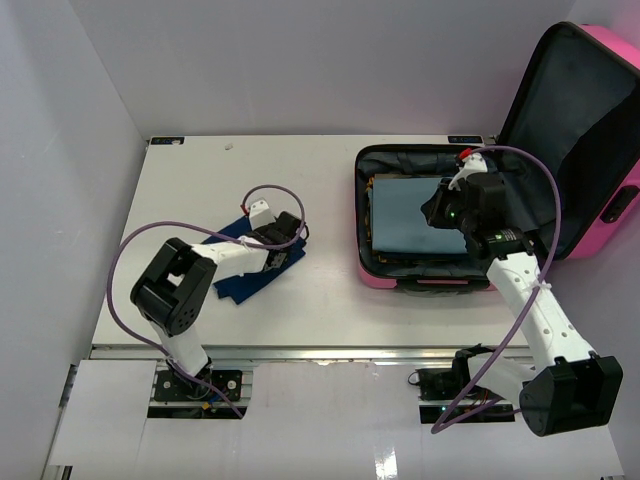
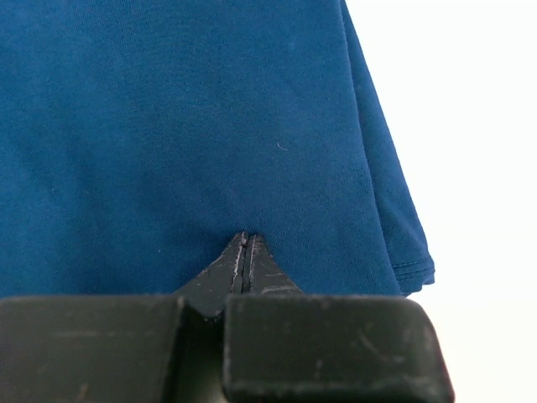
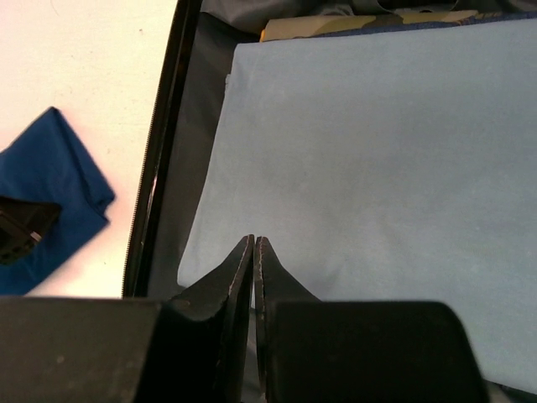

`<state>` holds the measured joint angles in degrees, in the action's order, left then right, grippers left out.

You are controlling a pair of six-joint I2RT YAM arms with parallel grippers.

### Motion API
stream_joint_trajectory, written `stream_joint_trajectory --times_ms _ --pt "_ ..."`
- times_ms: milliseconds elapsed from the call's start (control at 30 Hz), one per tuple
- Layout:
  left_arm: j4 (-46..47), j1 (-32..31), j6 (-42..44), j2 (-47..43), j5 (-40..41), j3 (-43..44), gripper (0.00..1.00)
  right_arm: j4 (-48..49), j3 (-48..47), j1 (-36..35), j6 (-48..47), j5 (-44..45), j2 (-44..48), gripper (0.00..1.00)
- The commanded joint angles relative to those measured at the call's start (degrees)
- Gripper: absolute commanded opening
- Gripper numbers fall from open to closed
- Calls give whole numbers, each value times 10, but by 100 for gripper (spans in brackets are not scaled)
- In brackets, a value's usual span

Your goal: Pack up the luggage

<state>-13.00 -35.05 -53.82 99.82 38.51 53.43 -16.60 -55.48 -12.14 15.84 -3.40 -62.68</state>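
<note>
The luggage (image 1: 372, 276) is a hot-pink suitcase lying open at the right of the table, with its lid (image 1: 608, 60) raised to the right. A folded light-blue cloth (image 1: 412, 216) (image 3: 377, 168) lies flat in its dark-lined base. My right gripper (image 1: 433, 213) (image 3: 253, 242) hovers shut over that cloth's near-left corner with nothing between the fingers. A dark-blue cloth (image 1: 238, 286) (image 2: 210, 126) (image 3: 50, 189) lies on the table left of the case. My left gripper (image 1: 297, 243) (image 2: 244, 238) is shut, its tips resting against this cloth. No fold shows between them.
A tan edge (image 3: 336, 25) of another packed item shows beyond the light-blue cloth. The case's black zipper rim (image 3: 159, 143) stands between the two cloths. White walls close in the table (image 1: 200, 180) at the left and back. Purple cables loop over both arms.
</note>
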Motion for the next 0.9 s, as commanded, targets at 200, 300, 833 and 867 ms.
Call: stream_joint_trajectory --times_ms 200,300,833,867 --pt "-53 74 90 -94 -170 94 59 15 -53 -32 -28 -60 -4 31" --pt "-45 126 97 -129 -219 89 64 -16 -113 -72 -38 -31 -41 38" --pt "19 345 103 -267 -321 -128 70 -92 -412 -298 -129 -84 -423 73" --pt "22 369 104 -268 -339 -135 70 -101 -427 -304 -134 -86 -462 73"
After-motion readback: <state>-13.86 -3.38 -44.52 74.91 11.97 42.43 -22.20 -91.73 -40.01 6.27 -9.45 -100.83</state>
